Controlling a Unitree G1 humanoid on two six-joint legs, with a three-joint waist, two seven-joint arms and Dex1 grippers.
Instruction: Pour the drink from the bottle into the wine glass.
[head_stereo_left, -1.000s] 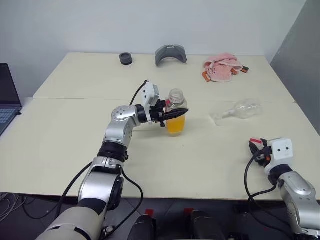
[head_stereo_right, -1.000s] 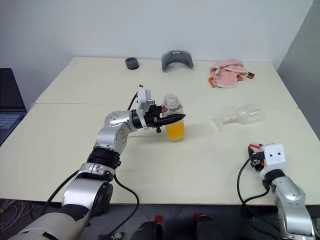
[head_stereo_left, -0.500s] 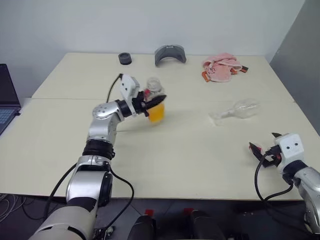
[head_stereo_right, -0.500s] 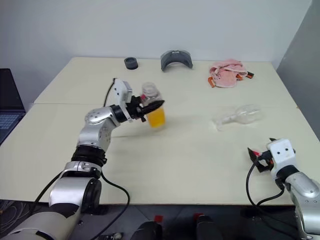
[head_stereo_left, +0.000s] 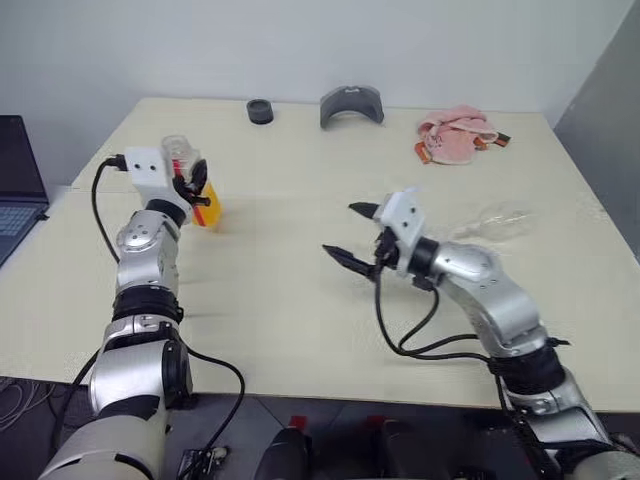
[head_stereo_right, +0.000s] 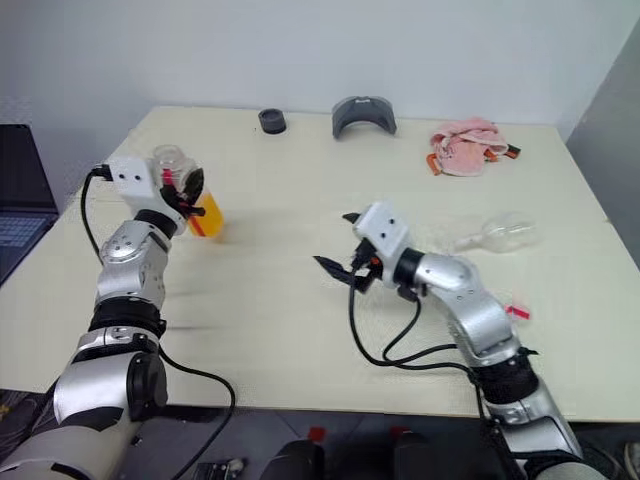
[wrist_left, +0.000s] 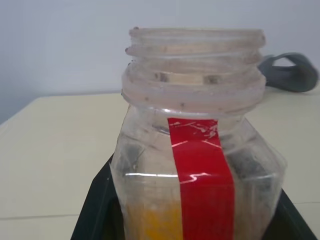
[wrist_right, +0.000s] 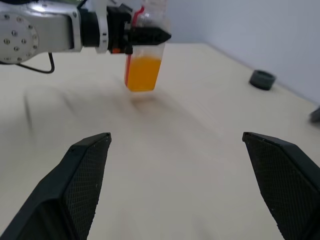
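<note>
The bottle (head_stereo_left: 192, 180) is a clear one with a red strip, an uncapped mouth and the orange drink (head_stereo_left: 208, 211) in its lower part. It hangs upright above the table's far left, with my left gripper (head_stereo_left: 196, 186) shut on its sides. The left wrist view shows its open neck (wrist_left: 195, 55) between black fingers (wrist_left: 95, 210). My right gripper (head_stereo_left: 341, 230) stands open over the table's middle, pointing left toward the bottle (wrist_right: 145, 65), nothing between its fingers (wrist_right: 87, 170). The wine glass (head_stereo_left: 496, 218) lies on its side at the right, behind my right arm.
At the back of the table (head_stereo_left: 300, 300) are a pink cloth (head_stereo_left: 455, 135), a grey curved piece (head_stereo_left: 351, 103) and a small black ring (head_stereo_left: 260, 110). A laptop (head_stereo_left: 15, 190) sits off the left edge. A small red piece (head_stereo_right: 517, 312) lies front right.
My left arm has swung the bottle from the table's middle to the far left. My right arm has come up from the front right edge to the middle, and its gripper has opened wide.
</note>
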